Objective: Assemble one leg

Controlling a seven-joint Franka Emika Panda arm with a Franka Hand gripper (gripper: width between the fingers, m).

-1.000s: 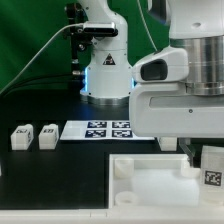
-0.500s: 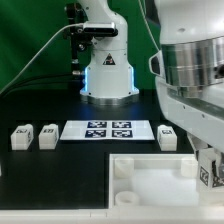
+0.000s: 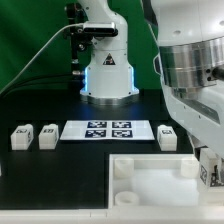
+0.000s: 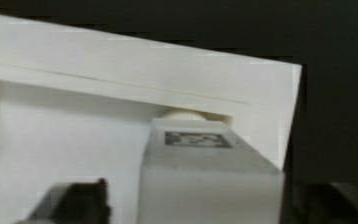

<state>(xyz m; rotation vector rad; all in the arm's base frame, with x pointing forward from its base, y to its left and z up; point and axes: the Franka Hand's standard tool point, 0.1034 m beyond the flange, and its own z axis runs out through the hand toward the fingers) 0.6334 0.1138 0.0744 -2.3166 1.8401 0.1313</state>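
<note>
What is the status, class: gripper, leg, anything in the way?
Gripper open around leg, at the tray's corner on the exterior view's right. Three spare legs beside the marker board. Nothing in the way.

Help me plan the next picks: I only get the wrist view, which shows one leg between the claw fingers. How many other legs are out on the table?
Observer: Three. The exterior view shows two legs standing side by side at the exterior view's left of the marker board.
Operator: And the last one?
Observer: The third leg stands at the board's other end, at the exterior view's right.
Operator: Is the large white part touching any of them?
Observer: No, the large white part lies apart, nearer the camera.
</note>
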